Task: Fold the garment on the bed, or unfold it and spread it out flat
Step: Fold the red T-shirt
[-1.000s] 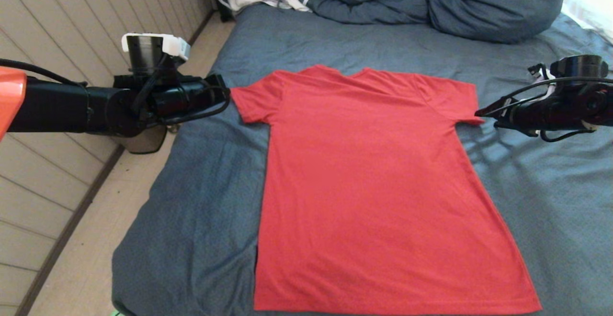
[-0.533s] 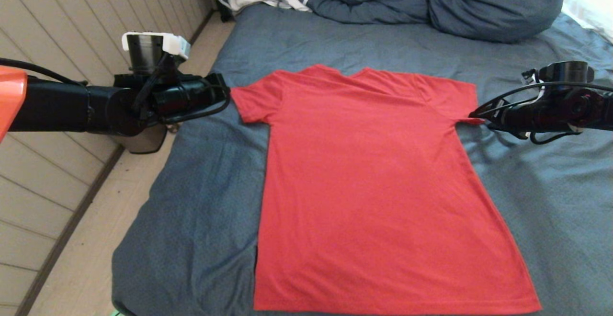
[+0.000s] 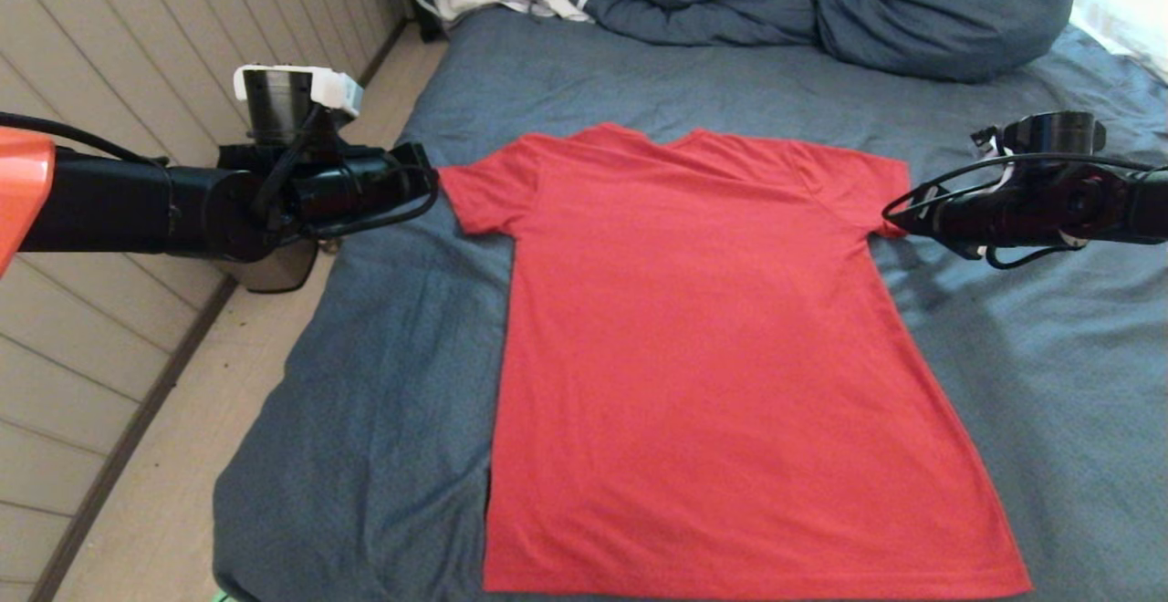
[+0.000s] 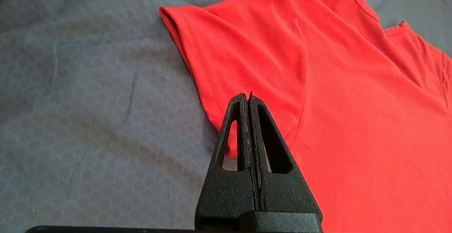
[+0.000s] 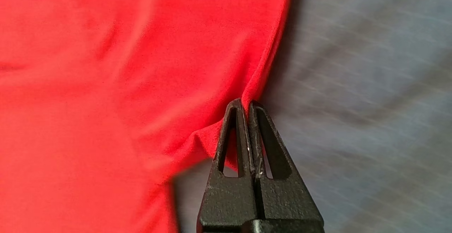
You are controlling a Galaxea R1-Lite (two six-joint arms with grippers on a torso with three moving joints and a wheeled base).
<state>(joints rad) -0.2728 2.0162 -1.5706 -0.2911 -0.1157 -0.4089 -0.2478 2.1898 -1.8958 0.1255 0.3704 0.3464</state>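
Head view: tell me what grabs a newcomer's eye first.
A red T-shirt lies spread flat, plain side up, on the slate-blue bed. The left gripper and right gripper, jaws shut, sit at its two sleeves. A bunched dark-blue duvet lies beyond the collar.

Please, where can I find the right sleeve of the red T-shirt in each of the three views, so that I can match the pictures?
Head view: the right sleeve lies at the shirt's upper right, its hem at the tip of the right hand.
Left wrist view: not in it; only the other sleeve shows.
Right wrist view: the sleeve fills the picture's middle, its hem puckered at the shut right hand.
Shared landmark: the slate-blue sheet beside the red cloth.
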